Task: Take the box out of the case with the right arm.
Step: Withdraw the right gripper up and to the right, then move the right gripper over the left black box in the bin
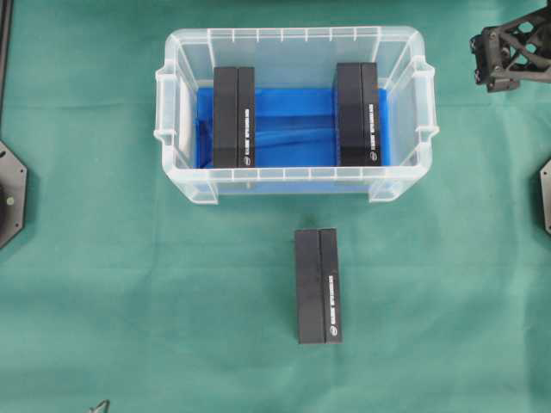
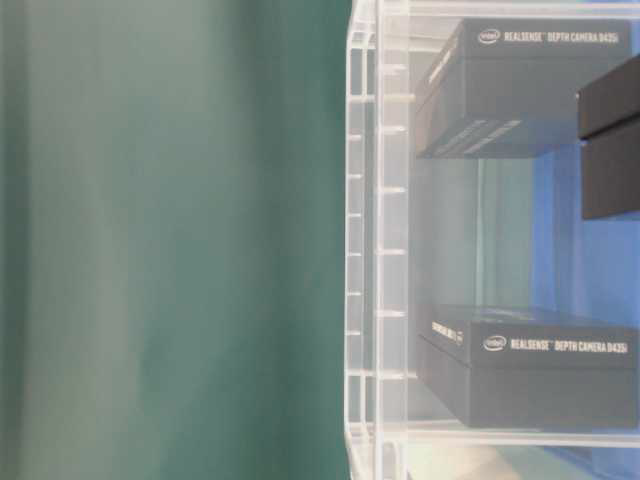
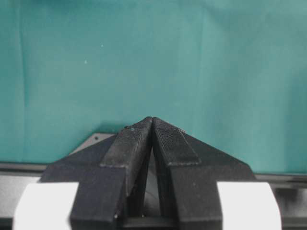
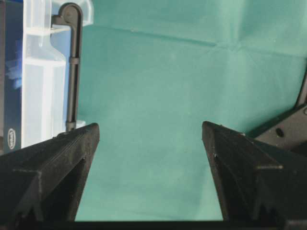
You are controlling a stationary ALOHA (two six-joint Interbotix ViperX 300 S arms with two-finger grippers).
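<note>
The case (image 1: 293,185) is a clear tub with a blue bottom, standing at the upper middle of the green cloth. Two black boxes stand inside it, one at the left (image 1: 233,117) and one at the right (image 1: 357,113). A third black box (image 1: 318,286) lies on the cloth in front of the case. My right gripper (image 1: 482,60) hovers at the top right, outside the case and apart from it. Its fingers are wide open and empty (image 4: 151,132), with the case's corner (image 4: 43,72) to its left. My left gripper (image 3: 152,120) is shut and empty over bare cloth.
Black arm base plates sit at the left edge (image 1: 10,194) and the right edge (image 1: 545,198). A thin black bar runs along the case's side wall. The table-level view shows the case wall (image 2: 375,240) with boxes (image 2: 540,365) behind it.
</note>
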